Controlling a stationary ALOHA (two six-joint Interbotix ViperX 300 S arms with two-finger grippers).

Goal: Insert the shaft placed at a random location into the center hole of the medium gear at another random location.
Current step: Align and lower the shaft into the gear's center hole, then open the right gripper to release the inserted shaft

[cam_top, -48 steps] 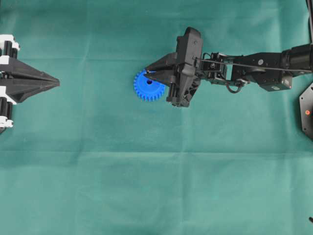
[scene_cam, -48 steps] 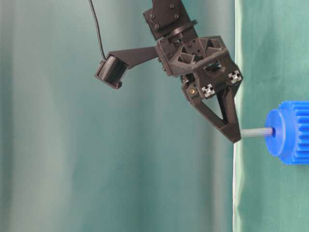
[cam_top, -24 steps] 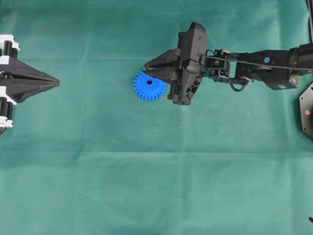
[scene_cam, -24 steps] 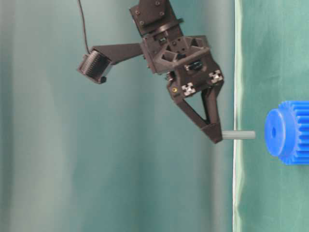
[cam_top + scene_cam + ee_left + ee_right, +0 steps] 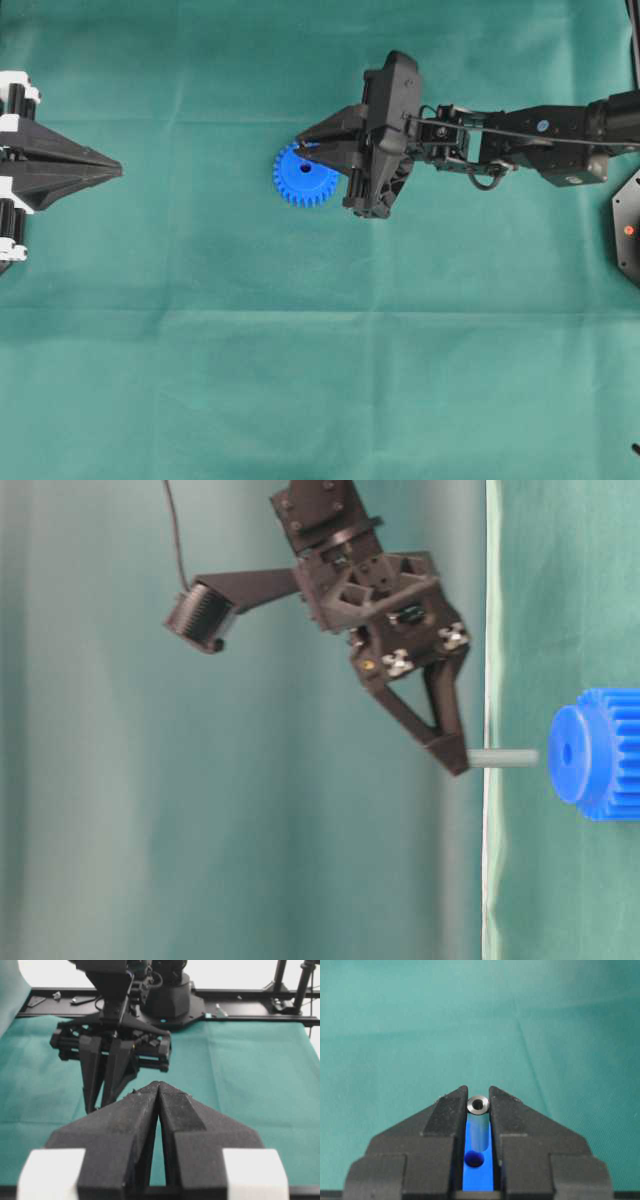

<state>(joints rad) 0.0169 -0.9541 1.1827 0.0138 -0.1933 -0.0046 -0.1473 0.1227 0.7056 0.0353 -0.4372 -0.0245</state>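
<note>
**Shaft held just off gear hub, not seated**

Green cloth [image 5: 320, 380] over whole work surface, creased in faint horizontal folds; same cloth as backdrop in table-level view.

Nearest in left wrist view: left gripper [image 5: 159, 1091], fingers pressed together tip to tip, nothing between. Same gripper at far left edge of overhead view [image 5: 112, 170], parked well apart from gear.

Farther on, mid-table: right gripper [image 5: 302, 149] reaching across from right arm [image 5: 540, 140], tips over upper-right part of medium gear [image 5: 306, 175]. Jaws pinching shaft [image 5: 479, 1125] between pads; right wrist view looks straight down along shaft's hollow end, blue hub and center hole [image 5: 475, 1161] showing in gap below it.

Table-level view (turned sideways, cloth surface running vertically at right): shaft [image 5: 503, 758] sticks out from gripper tips [image 5: 458, 763] toward gear's raised hub [image 5: 570, 768]. Free end of shaft near hub face but apart from it; narrow gap visible. Shaft looks slightly offset from center hole [image 5: 567, 753] and roughly parallel to its axis. Gear lying flat on cloth, teeth round rim, hub facing gripper.

Beyond left gripper in left wrist view: right gripper's body [image 5: 112, 1055] w/ fingers pointing down at cloth, arm base behind it. Gear and shaft not made out there.
</note>
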